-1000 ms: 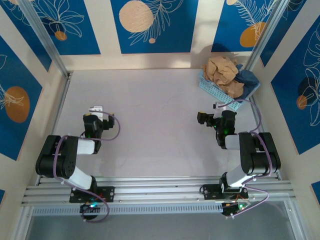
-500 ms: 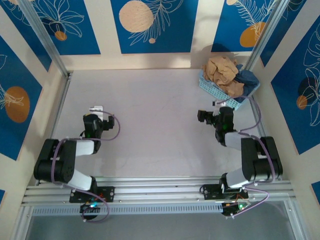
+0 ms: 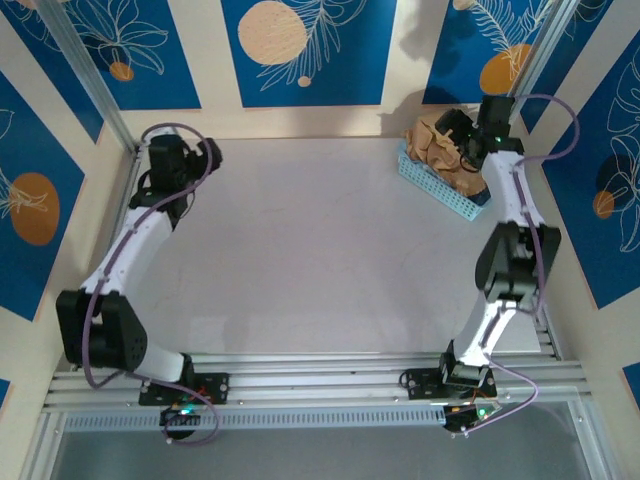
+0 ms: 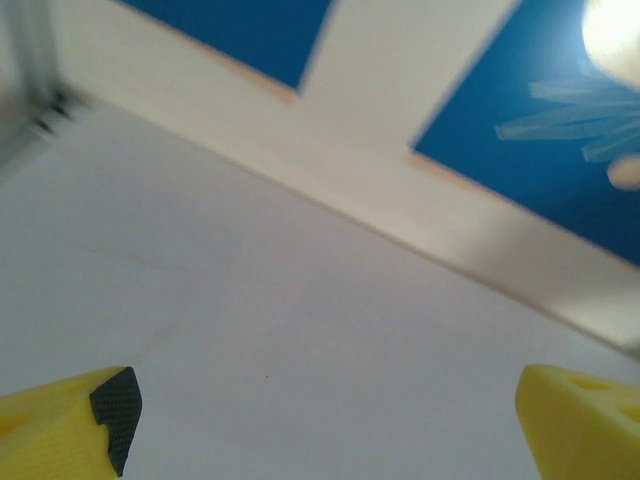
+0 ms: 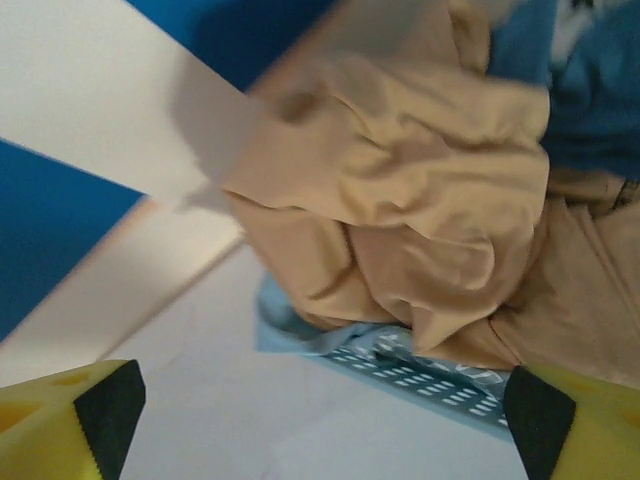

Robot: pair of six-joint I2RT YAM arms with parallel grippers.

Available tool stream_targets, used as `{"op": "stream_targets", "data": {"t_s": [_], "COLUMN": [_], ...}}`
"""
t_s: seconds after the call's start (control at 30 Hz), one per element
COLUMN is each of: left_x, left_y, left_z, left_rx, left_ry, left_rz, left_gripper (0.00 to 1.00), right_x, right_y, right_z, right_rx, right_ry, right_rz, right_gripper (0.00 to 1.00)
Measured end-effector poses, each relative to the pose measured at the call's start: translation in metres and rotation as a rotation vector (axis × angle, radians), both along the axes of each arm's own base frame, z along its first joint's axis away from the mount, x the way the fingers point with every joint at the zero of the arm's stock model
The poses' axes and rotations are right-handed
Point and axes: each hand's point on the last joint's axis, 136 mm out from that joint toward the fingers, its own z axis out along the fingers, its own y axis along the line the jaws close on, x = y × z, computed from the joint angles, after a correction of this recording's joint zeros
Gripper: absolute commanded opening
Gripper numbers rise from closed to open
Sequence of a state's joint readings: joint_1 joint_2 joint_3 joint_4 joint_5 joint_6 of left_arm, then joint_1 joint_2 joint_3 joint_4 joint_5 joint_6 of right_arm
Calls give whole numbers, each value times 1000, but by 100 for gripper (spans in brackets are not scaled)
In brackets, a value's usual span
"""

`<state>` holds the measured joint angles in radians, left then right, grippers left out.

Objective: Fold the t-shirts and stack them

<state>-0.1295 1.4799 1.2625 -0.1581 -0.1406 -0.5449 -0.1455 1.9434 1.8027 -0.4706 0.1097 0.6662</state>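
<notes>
Holds nothing in the left pincer (image 4: 328, 415), spread wide over bare surface (image 4: 300, 300), nor in the right pincer (image 5: 325, 415), equally wide just short of the basket (image 5: 420, 385). Leaves all folding and stacking undone: tan t-shirt (image 5: 400, 200) crumpled just ahead of the right pincer, blue t-shirt (image 5: 590, 110) beyond, both in that basket. Means lifting clear of the basket, close to the wall (image 5: 60, 60).

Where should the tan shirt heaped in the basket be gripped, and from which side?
Pinch the raised fold atop the tan shirt, which bulges above the basket rim. Come from above with the open right end effector, facing the heap: the crumpled ridge offers cloth to pinch, and the basket wall probably blocks a low side approach.
</notes>
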Motion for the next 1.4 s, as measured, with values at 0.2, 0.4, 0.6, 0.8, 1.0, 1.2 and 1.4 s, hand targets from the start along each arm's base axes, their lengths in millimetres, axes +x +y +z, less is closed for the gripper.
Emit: {"op": "stream_targets", "data": {"t_s": [0.2, 0.4, 0.6, 0.8, 1.0, 1.2, 1.4], "left_x": [-7, -25, -37, -47, -51, -55, -59], "left_y": [-94, -145, -144, -140, -129, -109, -85], "left_z": [-27, -17, -16, -6, -17, -32, -34], "left_rx": [-94, -143, -140, -134, -101, -25, 68], "left_ry": [109, 115, 143, 139, 189, 250, 291], "left_rz": [-291, -441, -457, -455, -406, -319, -220], "left_gripper": [89, 76, 70, 64, 62, 63, 70], "right_x": [40, 60, 57, 42, -12, -87, -133], "right_y": [-15, -30, -29, 13, 88, 175, 265], "right_z": [-84, -112, -107, -16, 157, 294, 281], "right_rx": [118, 209, 166, -25, -169, -211, -143], "right_ry": [160, 191, 187, 74, -257, -601, -602], "right_rz": [1, -31, -48, -18, 102, 303, 567], "right_gripper": [80, 23, 0, 0, 0, 0, 0]}}
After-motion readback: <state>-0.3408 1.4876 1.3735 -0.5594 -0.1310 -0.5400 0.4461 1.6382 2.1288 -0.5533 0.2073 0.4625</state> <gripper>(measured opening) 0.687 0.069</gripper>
